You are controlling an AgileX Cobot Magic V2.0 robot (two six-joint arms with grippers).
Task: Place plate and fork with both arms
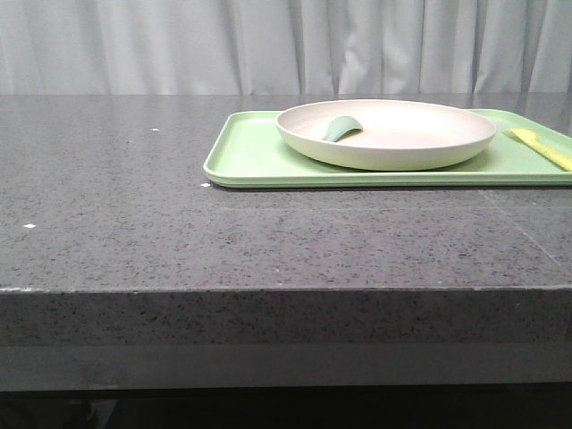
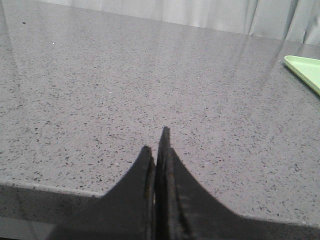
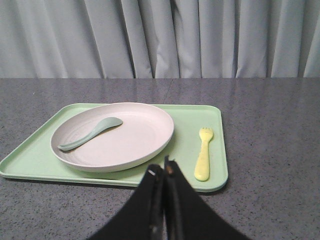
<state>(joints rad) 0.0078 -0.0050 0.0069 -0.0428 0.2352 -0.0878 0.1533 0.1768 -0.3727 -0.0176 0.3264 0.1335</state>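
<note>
The cream-white plate (image 1: 387,132) sits on the light-green tray (image 1: 250,156) at the back right of the table; it also shows in the right wrist view (image 3: 112,135). The pale-yellow fork (image 3: 204,152) lies on the tray just right of the plate, its tip showing in the front view (image 1: 539,147). My right gripper (image 3: 161,169) is shut and empty, just short of the tray's near edge. My left gripper (image 2: 156,145) is shut and empty over bare table, far left of the tray. Neither arm shows in the front view.
A dull grey-green spoon (image 3: 90,133) lies inside the plate (image 1: 341,128). A tray corner (image 2: 303,71) shows in the left wrist view. A grey speckled table (image 1: 134,206) with its front edge near; a pale curtain (image 1: 179,45) hangs behind.
</note>
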